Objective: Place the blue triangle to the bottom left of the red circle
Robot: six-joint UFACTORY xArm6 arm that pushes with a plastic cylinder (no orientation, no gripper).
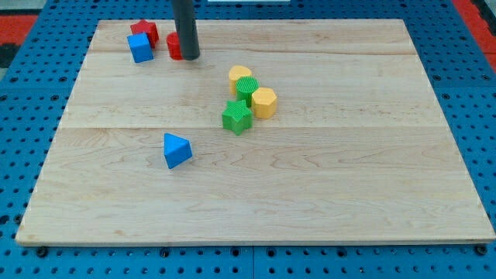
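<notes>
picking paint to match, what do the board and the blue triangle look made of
The board looks like pale wood planks with a satin finish: grain lines and plank seams show. The blue triangle looks like matte plastic or painted wood: flat, even colour.

- The board (pixel 310 194) is pale wood with fine grain, smooth, with a soft sheen.
- The blue triangle (pixel 177 149) looks like matt plastic with plain faces.
- The green star (pixel 237 116) and the green circle have fine ribbed surfaces, matt.
- The rod (pixel 186 31) is dark and smooth, slightly glossy.
- The blue base (pixel 473 101) around the board is perforated with rows of holes.
</notes>
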